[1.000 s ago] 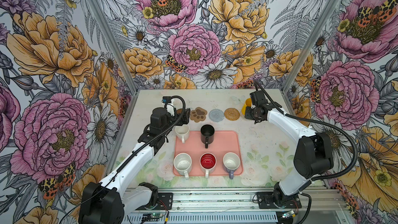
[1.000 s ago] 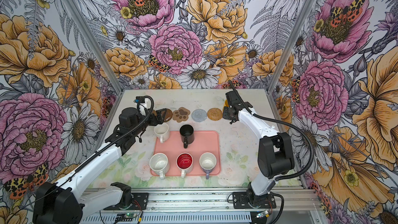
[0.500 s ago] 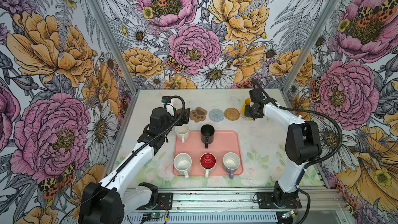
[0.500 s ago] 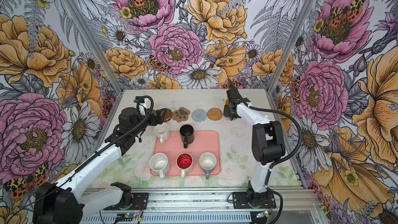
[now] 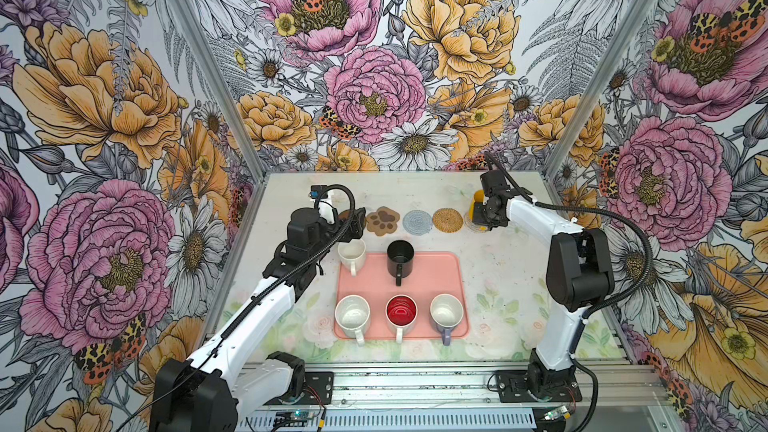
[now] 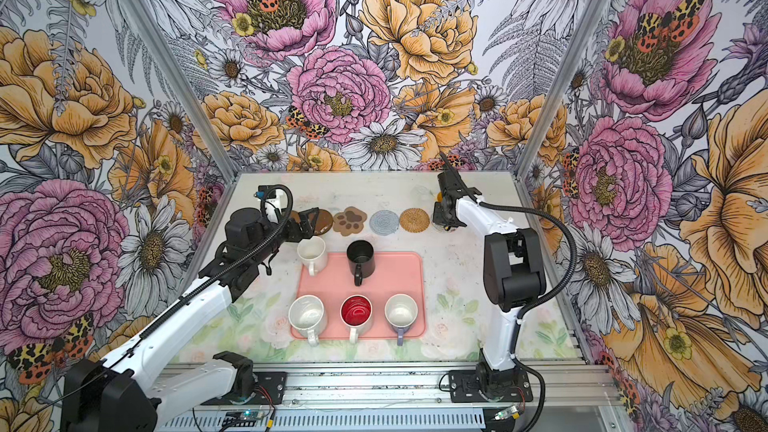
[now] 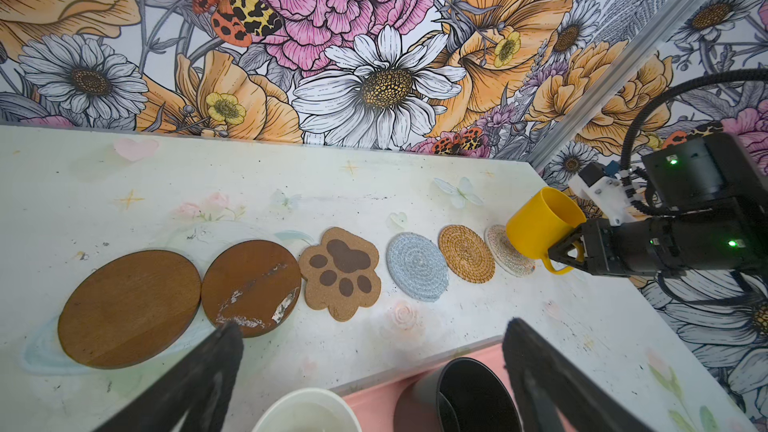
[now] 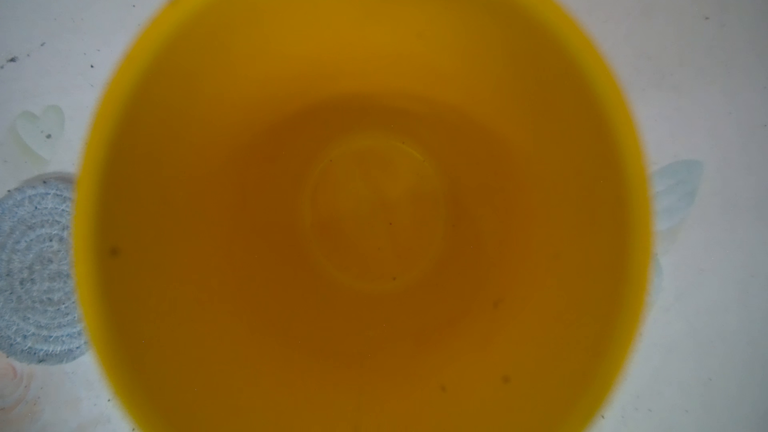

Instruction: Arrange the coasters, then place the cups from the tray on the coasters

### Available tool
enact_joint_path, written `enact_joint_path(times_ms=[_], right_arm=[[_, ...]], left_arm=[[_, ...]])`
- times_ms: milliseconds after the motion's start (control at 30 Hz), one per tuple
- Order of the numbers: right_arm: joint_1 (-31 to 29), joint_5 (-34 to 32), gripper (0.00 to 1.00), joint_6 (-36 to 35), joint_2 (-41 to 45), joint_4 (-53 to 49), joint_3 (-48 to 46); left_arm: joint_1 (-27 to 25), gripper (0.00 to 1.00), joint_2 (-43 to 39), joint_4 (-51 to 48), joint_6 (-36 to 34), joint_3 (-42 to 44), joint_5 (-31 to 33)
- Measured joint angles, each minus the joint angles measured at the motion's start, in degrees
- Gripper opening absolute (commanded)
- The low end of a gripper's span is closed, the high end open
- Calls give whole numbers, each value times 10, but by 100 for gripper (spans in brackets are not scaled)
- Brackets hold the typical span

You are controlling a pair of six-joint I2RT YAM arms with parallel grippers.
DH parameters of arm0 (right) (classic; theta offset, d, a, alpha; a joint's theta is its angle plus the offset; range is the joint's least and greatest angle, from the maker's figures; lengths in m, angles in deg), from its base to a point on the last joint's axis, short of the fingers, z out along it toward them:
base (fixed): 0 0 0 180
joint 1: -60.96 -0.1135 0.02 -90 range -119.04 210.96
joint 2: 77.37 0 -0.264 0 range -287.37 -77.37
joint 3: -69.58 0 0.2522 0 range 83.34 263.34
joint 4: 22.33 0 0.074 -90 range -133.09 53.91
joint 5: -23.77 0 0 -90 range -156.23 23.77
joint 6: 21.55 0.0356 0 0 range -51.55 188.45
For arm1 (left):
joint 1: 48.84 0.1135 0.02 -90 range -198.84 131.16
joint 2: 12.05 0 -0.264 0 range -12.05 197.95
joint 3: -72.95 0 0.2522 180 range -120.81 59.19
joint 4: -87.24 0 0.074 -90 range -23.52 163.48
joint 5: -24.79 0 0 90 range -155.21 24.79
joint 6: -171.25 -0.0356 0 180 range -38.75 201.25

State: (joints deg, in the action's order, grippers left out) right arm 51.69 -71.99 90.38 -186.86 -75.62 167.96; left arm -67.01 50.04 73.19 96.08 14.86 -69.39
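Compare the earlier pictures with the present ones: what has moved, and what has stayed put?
The right arm's elbow swung inward, toward the middle; the right gripper kept hold of the yellow cup by its handle, at the cream coaster. Nothing was released. The left gripper, open, and everything else stayed put.

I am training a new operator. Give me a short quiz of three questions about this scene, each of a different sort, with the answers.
1. True or false: the left gripper holds a mug.
2. The right gripper holds the yellow mug by its handle over which coaster? A) paw-print B) grey-blue woven C) pale cream woven
3. How many coasters lie in the row at the back of the table?

Key: 1 false, its jaws stand open and empty. 2 C. 3 six.
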Motion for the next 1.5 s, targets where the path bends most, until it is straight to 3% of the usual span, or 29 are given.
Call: enact_joint_path(times_ms=[1500], right_arm=[[6, 0, 0, 11, -30, 13, 0]], left_arm=[[1, 99, -10, -12, 0, 4, 3]])
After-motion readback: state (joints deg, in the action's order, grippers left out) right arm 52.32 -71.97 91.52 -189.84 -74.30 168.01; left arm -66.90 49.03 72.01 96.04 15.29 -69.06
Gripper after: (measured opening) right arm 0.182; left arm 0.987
